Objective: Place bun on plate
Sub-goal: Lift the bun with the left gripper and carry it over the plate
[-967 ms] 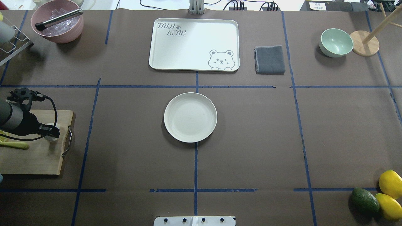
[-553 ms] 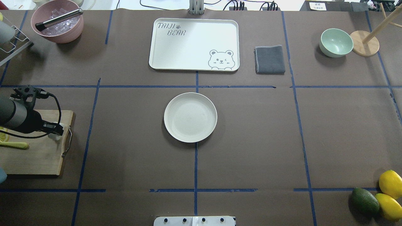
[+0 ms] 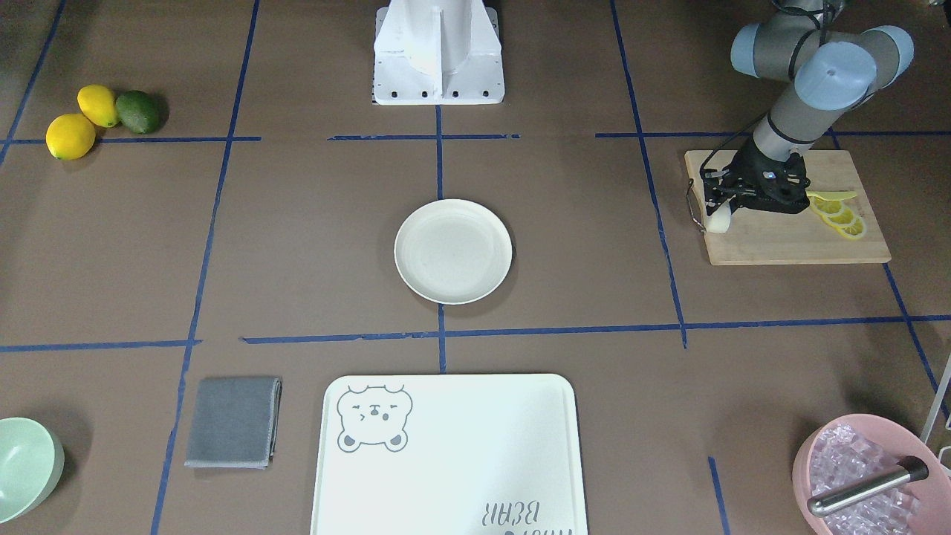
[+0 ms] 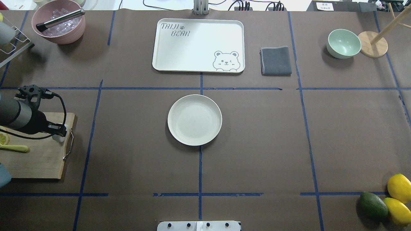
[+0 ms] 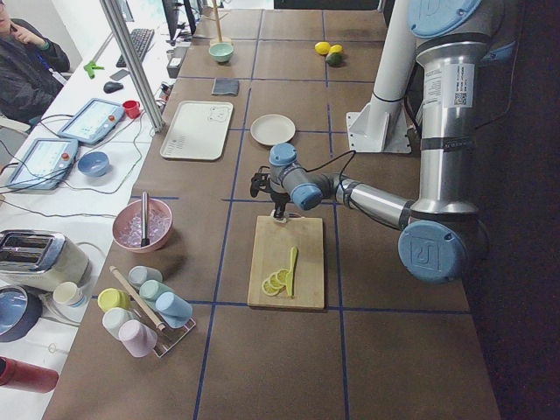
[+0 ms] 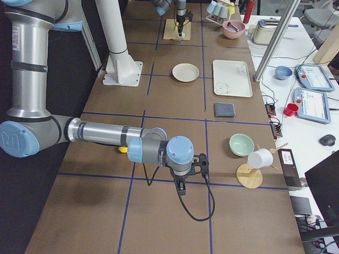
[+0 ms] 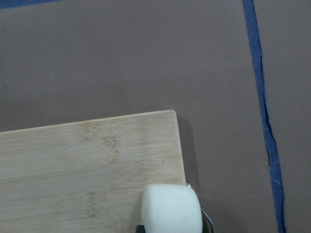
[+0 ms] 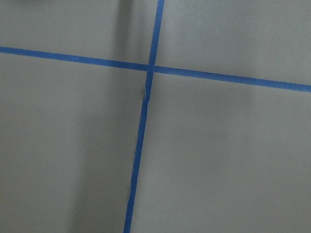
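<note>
Over one corner of cutting board [image 4: 35, 160], left pincer [image 3: 719, 214] clamps bun [image 7: 171, 209].

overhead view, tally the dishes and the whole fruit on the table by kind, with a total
bowls: 2, the pink bowl and the pale green bowl
plate: 1
tray: 1
lemons: 2, the far lemon and the near lemon
avocado: 1
total: 7
</note>
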Robot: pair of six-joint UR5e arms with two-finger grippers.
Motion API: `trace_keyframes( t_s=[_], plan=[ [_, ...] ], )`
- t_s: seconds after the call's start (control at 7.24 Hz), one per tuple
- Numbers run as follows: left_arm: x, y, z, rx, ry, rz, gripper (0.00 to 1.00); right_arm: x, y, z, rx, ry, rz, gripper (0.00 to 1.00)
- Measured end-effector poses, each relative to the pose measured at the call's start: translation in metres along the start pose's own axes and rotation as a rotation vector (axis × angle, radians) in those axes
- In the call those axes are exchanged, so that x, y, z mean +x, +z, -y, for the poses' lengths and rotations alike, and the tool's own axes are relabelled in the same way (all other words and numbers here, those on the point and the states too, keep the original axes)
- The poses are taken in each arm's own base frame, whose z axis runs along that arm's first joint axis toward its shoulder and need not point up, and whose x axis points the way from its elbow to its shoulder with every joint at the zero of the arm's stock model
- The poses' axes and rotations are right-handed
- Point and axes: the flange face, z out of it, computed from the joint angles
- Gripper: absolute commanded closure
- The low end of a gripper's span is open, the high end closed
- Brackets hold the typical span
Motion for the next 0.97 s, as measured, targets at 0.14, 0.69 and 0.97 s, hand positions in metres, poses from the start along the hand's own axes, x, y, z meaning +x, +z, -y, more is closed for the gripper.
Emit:
trace_keyframes(
  t_s=[0.14, 0.69, 0.97],
  plan=[
    [0.014, -0.011, 0.006, -0.002, -0.006, 0.003, 0.67, 0.000, 0.000, 0.000, 0.000, 0.000, 0.000, 0.01],
    [0.205, -0.067, 0.076, -0.041, -0.135, 0.000, 0.67, 0.000, 0.000, 0.000, 0.000, 0.002, 0.001, 0.01],
    [0.335, -0.043, 0.096, -0.027, -0.225, 0.009, 0.67, 0.000, 0.001, 0.000, -0.001, 0.003, 0.001, 0.01]
  ],
)
